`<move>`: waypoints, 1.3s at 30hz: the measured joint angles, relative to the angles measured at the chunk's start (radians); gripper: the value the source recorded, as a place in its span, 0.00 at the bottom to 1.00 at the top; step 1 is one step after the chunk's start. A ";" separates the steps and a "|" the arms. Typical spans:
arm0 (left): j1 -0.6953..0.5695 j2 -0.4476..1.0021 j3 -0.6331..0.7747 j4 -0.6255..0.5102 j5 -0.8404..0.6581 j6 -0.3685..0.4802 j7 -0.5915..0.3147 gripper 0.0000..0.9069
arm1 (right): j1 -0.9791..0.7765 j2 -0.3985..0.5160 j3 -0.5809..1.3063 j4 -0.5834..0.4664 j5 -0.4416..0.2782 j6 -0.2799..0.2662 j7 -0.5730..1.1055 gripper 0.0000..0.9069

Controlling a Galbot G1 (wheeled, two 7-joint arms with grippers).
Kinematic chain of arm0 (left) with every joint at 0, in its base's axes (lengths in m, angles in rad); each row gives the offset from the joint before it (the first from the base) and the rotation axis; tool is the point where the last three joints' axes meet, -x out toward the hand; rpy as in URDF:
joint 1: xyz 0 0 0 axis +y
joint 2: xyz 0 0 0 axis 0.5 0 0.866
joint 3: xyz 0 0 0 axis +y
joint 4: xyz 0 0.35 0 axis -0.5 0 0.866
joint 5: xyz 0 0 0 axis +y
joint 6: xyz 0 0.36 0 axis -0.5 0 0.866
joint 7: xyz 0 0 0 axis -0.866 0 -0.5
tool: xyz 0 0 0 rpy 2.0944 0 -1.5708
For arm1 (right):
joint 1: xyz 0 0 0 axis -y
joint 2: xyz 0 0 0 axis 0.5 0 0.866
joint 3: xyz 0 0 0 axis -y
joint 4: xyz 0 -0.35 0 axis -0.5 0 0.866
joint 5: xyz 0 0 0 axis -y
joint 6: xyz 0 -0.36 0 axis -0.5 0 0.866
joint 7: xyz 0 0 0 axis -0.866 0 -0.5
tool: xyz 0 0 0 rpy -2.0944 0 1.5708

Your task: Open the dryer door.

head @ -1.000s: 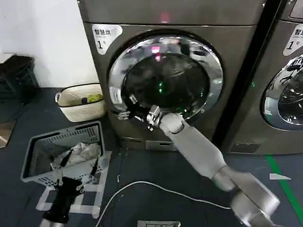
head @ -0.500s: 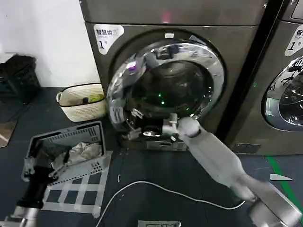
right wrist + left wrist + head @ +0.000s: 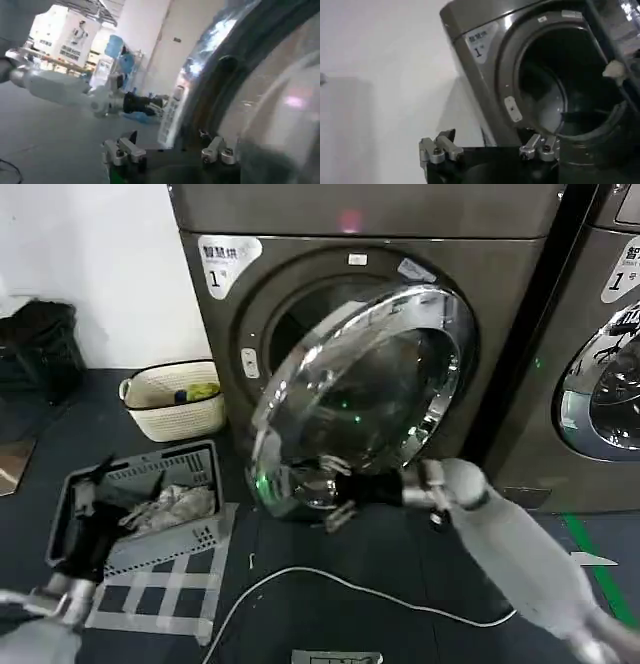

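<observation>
The dryer door (image 3: pixel 372 389), a chrome-rimmed porthole of dark glass, stands swung partly out from the machine, and the dark drum opening (image 3: pixel 300 319) shows behind its left side. My right gripper (image 3: pixel 322 492) is at the door's lower left edge, open, with the arm reaching in from the lower right. In the right wrist view the chrome rim (image 3: pixel 220 62) and glass (image 3: pixel 272 105) rise just beyond that gripper (image 3: pixel 169 149). My left gripper (image 3: pixel 125 481) hangs open over the grey crate. In the left wrist view it (image 3: pixel 489 146) holds nothing and faces the drum opening (image 3: pixel 555 95).
A grey crate (image 3: pixel 190 459) with crumpled cloth lies on the floor at the left, on white tape marks. A cream basket (image 3: pixel 170 399) stands by the wall. A white cable (image 3: pixel 350 584) crosses the floor. A second machine (image 3: pixel 600 384) stands at the right.
The door has gone from shut to swung partly open, its left edge coming out toward me. My right gripper moved down and back with it. The left arm shifted left.
</observation>
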State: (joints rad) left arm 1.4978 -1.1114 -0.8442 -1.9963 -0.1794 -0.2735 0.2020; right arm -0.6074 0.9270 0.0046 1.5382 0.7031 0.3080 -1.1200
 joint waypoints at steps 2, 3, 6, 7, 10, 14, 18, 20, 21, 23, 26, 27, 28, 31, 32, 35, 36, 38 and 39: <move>-0.037 0.019 0.035 0.025 -0.002 0.003 0.000 1.00 | -0.070 -0.033 0.072 0.021 0.002 0.008 0.001 1.00; -0.058 0.029 0.057 0.039 -0.004 0.003 0.001 1.00 | -0.107 -0.049 0.110 0.032 0.002 0.013 0.001 1.00; -0.124 0.051 0.120 0.082 -0.009 0.003 0.000 1.00 | -0.242 -0.092 0.245 0.074 0.001 0.027 -0.009 1.00; -0.144 0.056 0.142 0.094 -0.011 0.003 0.000 1.00 | -0.300 -0.100 0.304 0.093 0.002 0.031 -0.014 1.00; -0.218 0.069 0.211 0.136 -0.016 -0.002 -0.001 1.00 | -0.471 -0.103 0.482 0.145 0.016 0.045 -0.031 1.00; -0.320 0.086 0.302 0.194 -0.037 -0.018 -0.004 1.00 | -0.709 -0.072 0.749 0.218 0.032 0.080 -0.042 1.00; -0.404 0.109 0.400 0.244 -0.039 -0.041 -0.004 1.00 | -0.926 0.005 0.985 0.278 0.005 0.156 0.029 1.00; -0.437 0.119 0.445 0.257 -0.039 -0.049 -0.004 1.00 | -1.008 0.057 1.081 0.305 -0.019 0.197 0.089 1.00; -0.455 0.125 0.470 0.261 -0.039 -0.053 -0.004 1.00 | -1.041 0.081 1.122 0.316 -0.035 0.210 0.123 1.00; -0.484 0.135 0.513 0.265 -0.039 -0.062 -0.003 1.00 | -1.095 0.132 1.205 0.336 -0.075 0.228 0.201 1.00; -0.523 0.146 0.580 0.269 -0.038 -0.070 -0.003 1.00 | -1.156 0.212 1.313 0.345 -0.146 0.240 0.334 1.00; -0.536 0.148 0.600 0.269 -0.037 -0.072 -0.003 1.00 | -1.176 0.241 1.351 0.342 -0.179 0.236 0.397 1.00; -0.548 0.150 0.619 0.269 -0.037 -0.073 -0.003 1.00 | -1.190 0.266 1.383 0.338 -0.204 0.225 0.450 1.00; -0.580 0.150 0.681 0.272 -0.036 -0.076 -0.002 1.00 | -1.200 0.332 1.470 0.321 -0.275 0.164 0.624 1.00; -0.593 0.147 0.701 0.276 -0.037 -0.076 -0.004 1.00 | -1.198 0.347 1.495 0.312 -0.304 0.135 0.691 1.00; -0.634 0.131 0.770 0.286 -0.031 -0.076 -0.001 1.00 | -1.189 0.378 1.568 0.272 -0.353 0.068 0.860 1.00; -0.652 0.124 0.790 0.293 -0.030 -0.073 -0.001 1.00 | -1.186 0.386 1.594 0.254 -0.366 0.052 0.904 1.00; -0.687 0.108 0.828 0.305 -0.026 -0.067 0.000 1.00 | -1.179 0.400 1.643 0.216 -0.408 0.022 0.989 1.00; -0.705 0.098 0.845 0.312 -0.024 -0.064 0.001 1.00 | -1.175 0.407 1.667 0.197 -0.425 0.020 1.017 1.00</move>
State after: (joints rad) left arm 0.7926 -1.0130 0.0011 -1.6846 -0.2031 -0.3372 0.2028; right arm -1.7826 1.3342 1.6714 1.7352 0.2783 0.3282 -0.1028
